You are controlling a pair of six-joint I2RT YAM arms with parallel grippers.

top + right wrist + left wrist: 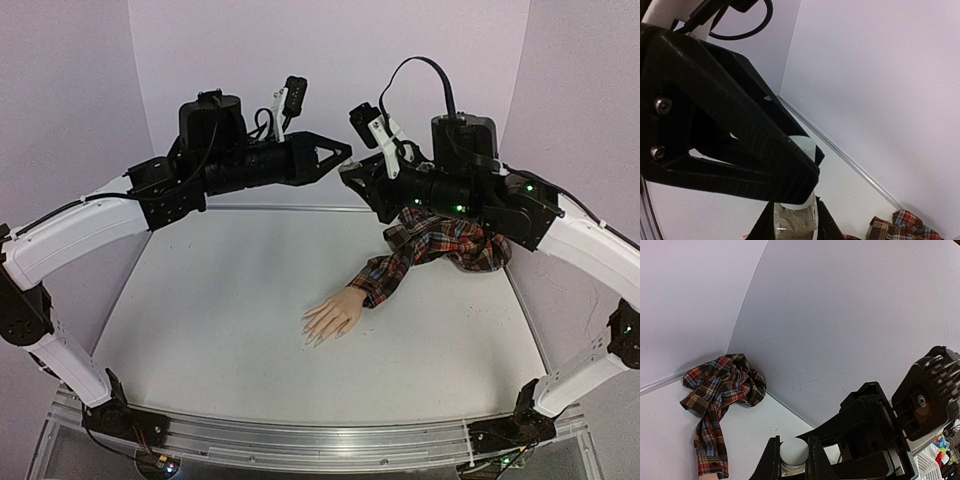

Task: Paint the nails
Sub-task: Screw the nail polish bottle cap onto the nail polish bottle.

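site: robotics lab test cell | rig: two robot arms (75,232) bolted to an aluminium rail (320,440) at a white table (230,330) | surround: plain lilac backdrop panels (330,50) on three sides | extras: loose black cable (415,60), green status lights (460,208)

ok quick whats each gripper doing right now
left gripper: jaws closed on the white cap.
right gripper: jaws closed on the small clear bottle, just below that cap.

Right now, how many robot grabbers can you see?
2. The left gripper pinches the white cap in mid-air at the middle; the right gripper meets it there, holding the bottle.
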